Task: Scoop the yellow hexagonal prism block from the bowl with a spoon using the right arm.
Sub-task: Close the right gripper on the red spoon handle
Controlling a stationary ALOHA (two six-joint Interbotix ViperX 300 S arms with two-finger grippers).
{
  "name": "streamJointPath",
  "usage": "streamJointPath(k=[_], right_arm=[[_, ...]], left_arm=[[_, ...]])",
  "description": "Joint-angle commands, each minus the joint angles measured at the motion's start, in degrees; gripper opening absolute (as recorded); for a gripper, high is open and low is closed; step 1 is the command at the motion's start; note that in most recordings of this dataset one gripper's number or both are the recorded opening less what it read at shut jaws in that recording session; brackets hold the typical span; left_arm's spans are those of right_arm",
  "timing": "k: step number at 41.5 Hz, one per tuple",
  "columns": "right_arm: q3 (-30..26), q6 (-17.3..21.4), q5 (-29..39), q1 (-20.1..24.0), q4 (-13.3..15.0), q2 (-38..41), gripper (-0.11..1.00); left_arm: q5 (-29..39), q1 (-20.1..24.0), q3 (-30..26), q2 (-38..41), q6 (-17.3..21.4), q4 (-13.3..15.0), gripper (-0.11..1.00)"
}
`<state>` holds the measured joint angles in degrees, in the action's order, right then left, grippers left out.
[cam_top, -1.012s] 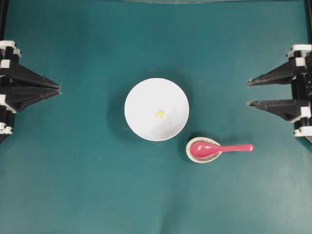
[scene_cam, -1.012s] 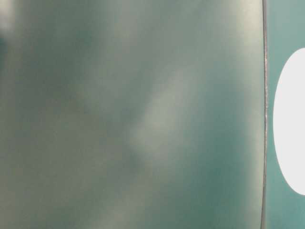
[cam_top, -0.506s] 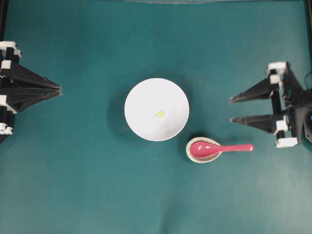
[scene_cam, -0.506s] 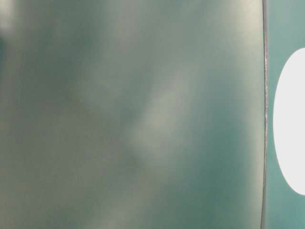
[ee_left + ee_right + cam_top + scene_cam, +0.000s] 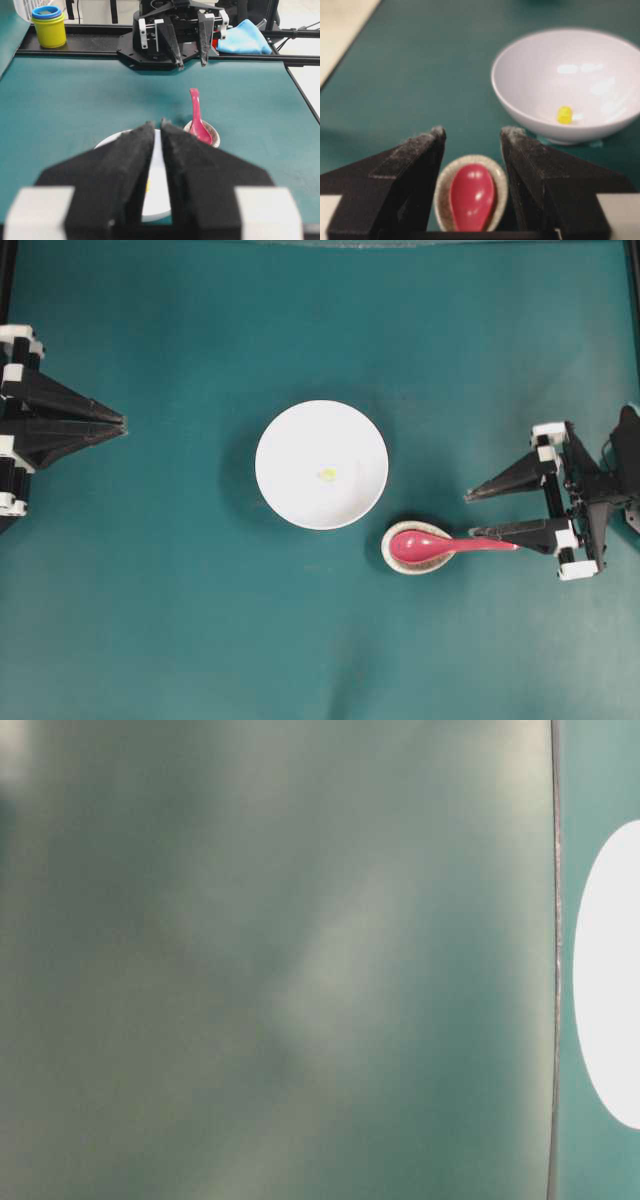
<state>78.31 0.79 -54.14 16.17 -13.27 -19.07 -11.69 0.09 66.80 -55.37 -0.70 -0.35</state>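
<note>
Right gripper [image 5: 470,515], jaws spread wide and holding nothing, has swung in from the worktop's three o'clock edge to the handle of the spoon [image 5: 450,543], so the pickup looks next. Glossy pink-red, the spoon rests in a speckled spoon rest [image 5: 400,530] at the five o'clock side of the bowl [image 5: 285,440], where the yellow hexagonal prism block [image 5: 327,474] lies. Left gripper [image 5: 120,423] sits pressed together.

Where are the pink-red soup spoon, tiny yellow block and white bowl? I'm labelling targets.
Glossy pink-red soup spoon [image 5: 415,545]: overhead view, oval scoop.
Tiny yellow six-sided block [image 5: 564,114]: right wrist view, its middle.
Glossy round white bowl [image 5: 290,455]: overhead view, bare inner wall.
</note>
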Motion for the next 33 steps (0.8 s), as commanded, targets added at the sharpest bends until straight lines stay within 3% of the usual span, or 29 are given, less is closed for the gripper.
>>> streamJointPath(k=[1, 8, 16, 33], right_arm=[[0.09, -0.09, -4.92, 2.29, -1.93, 2.9, 0.54], [0.09, 1.41, -9.49, 5.45, -5.27, 9.76, 0.54], [0.35, 4.48, -12.3, 6.42, -5.45, 16.52, 0.54], [0.26, 4.92, -18.19, 8.96, -5.8, 23.91, 0.53]], left_arm=[[-0.62, 0.0, -1.32, 0.79, -0.09, -0.18, 0.13], [-0.7, 0.0, -1.32, 0.79, -0.18, -0.18, 0.13], [-0.7, 0.0, -1.32, 0.79, -0.18, -0.18, 0.13], [-0.7, 0.0, -1.32, 0.79, -0.18, -0.18, 0.13]])
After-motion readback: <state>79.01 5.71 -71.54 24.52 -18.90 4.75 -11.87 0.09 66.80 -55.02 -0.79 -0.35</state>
